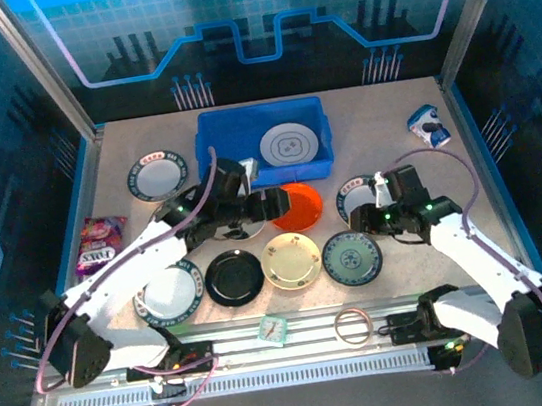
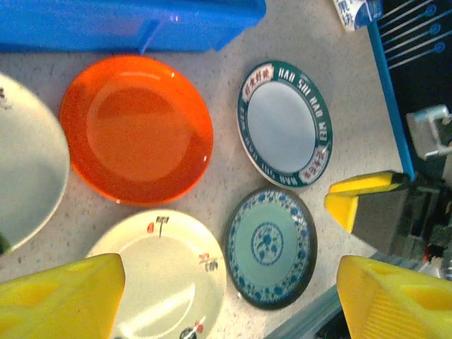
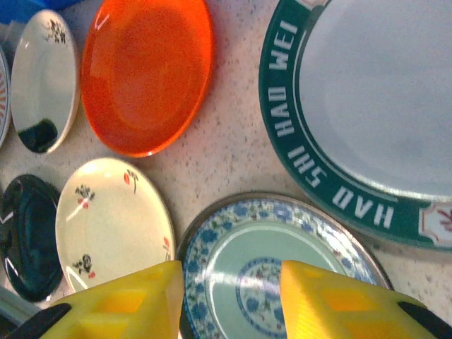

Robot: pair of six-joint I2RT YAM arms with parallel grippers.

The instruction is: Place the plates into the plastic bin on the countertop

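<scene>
One white plate (image 1: 290,144) lies in the plastic bin (image 1: 211,136) at top centre; the left gripper (image 2: 229,304) hovers wide-spread, the right gripper (image 3: 232,300) half-spread and empty over the blue-patterned plate (image 3: 268,240) at lower centre, whose rim it probably must pinch next.

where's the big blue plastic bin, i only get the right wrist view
Observer: The bright-blue rectangular plastic bin sits at the far middle of the beige speckled countertop, just beyond the round orange-red plate.
Operator: anything in it yet
Observer: One round white plate with a grey centre mark lies in its right half.
Operator: and the left pincer
Observer: The left pincer is open, hovering over the plates in front of the bin.
</scene>
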